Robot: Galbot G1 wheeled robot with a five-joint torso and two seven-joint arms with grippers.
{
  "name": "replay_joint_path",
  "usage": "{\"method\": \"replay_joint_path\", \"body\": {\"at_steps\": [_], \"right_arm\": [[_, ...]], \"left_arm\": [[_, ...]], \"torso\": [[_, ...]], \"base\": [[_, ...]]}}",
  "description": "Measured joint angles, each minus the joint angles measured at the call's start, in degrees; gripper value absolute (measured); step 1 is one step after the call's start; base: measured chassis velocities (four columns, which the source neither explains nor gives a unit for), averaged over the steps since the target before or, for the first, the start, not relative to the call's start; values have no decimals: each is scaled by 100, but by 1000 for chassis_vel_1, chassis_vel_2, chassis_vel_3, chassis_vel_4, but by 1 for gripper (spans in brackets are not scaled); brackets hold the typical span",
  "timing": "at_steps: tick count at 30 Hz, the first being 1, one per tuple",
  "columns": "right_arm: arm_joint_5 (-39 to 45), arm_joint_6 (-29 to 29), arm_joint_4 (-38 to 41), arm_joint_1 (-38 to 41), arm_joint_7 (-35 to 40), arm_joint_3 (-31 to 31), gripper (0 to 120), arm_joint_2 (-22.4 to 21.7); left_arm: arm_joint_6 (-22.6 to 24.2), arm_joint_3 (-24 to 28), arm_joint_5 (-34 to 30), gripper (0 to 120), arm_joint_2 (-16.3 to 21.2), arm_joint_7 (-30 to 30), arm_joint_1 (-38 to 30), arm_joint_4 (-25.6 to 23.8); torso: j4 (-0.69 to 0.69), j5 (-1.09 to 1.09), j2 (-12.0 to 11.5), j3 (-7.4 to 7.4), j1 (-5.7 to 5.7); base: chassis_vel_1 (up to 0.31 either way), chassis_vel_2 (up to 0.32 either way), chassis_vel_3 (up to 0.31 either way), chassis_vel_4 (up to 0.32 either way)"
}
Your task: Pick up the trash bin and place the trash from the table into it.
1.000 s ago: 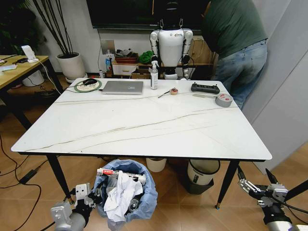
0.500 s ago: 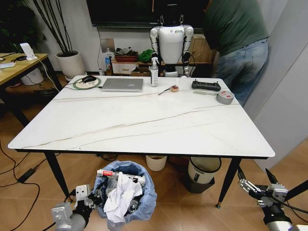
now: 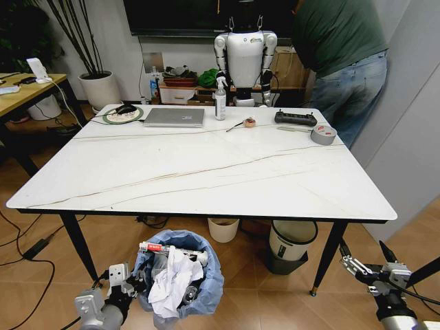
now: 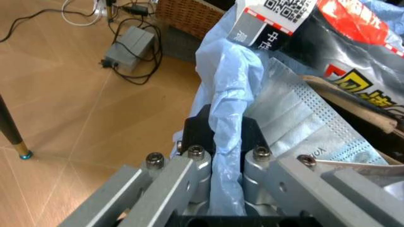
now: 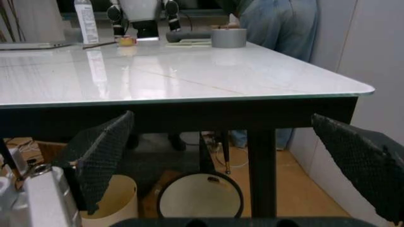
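Two hands: both low, in front of the table (image 3: 206,172).
Left hand (image 4: 218,156): clamped on the light-blue bag at the rim of the trash bin (image 3: 180,275).
Trash bin: on the floor just before the table's near edge, beside the left hand.
Trash (image 3: 172,271): white paper and a red-and-white carton heaped inside the bin.
Right hand (image 5: 221,156): fingers spread wide, holding nothing, near the table's right front leg.
Table: a silver laptop (image 3: 174,117), spray bottle (image 3: 221,98) and grey tape roll (image 3: 322,135) along its far side.

Trash bin (image 3: 180,278) upright below near edge of table (image 3: 206,180), blue liner stuffed with trash (image 3: 172,278).
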Motion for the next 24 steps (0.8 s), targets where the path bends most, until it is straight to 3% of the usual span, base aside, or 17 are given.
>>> {"method": "replay_joint_path", "body": {"at_steps": [24], "right_arm": [[0,0,0,0,0,0,100,0]], "left_arm": [[-2,35,73,2,-144,34,27,84]], "torso": [[0,0,-646,-370,-274]], "base": [[0,0,0,0]]}}
